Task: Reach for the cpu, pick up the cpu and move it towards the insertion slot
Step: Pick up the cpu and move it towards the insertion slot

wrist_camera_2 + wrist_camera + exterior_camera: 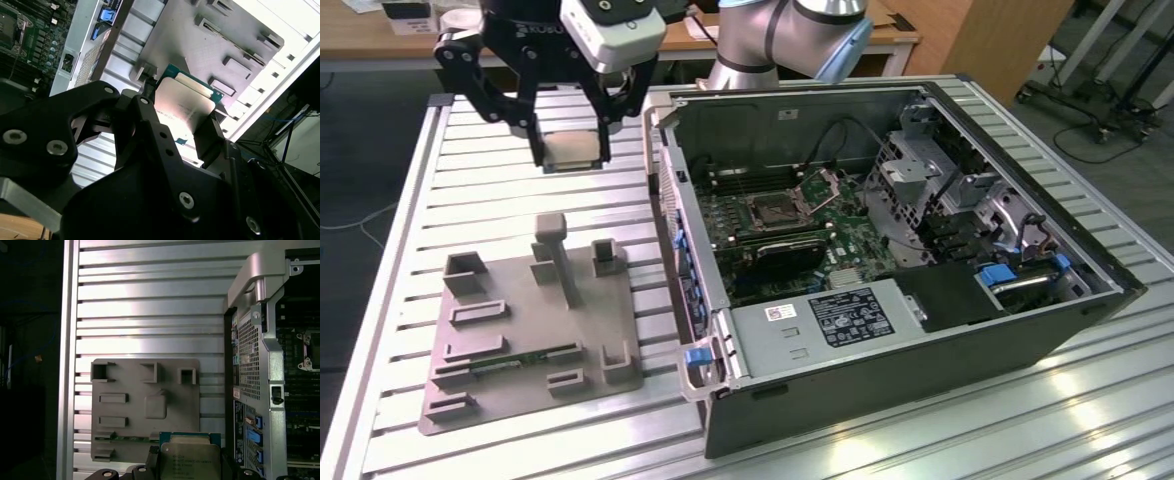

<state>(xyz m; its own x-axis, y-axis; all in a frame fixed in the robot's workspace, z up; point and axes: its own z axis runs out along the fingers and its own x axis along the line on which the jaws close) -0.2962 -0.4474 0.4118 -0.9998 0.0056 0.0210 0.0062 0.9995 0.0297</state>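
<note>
Closest to the wrist cameras, the black gripper is clamped on the cpu, its two dark fingers pressing on opposite edges of the chip. In the second wrist view the chip's silvery metal top faces the camera, with a thin teal-green edge showing along its far side. In the first wrist view the cpu shows faint lines of engraved print on its lid, too small to make out. In the exterior view the gripper hangs in the air above the ribbed metal table, holding the cpu well clear of the surface, toward the exterior view's left of the open computer case.

Below and beyond the chip lies the grey parts tray, a flat moulded holder with raised blocks and shallow pockets; one square pocket near its middle sits bare. A thin green memory stick lies in a long groove of the tray.

Farther off, inside the case, the insertion slot sits on the green circuit board, its silvery frame ringing a dark centre and its hinged metal plate tipped up. The cpu is well apart from it. A white label with dense dark print covers the grey power supply near the case's front edge; its text cannot be read. Blue plastic clips mark the case wall.
</note>
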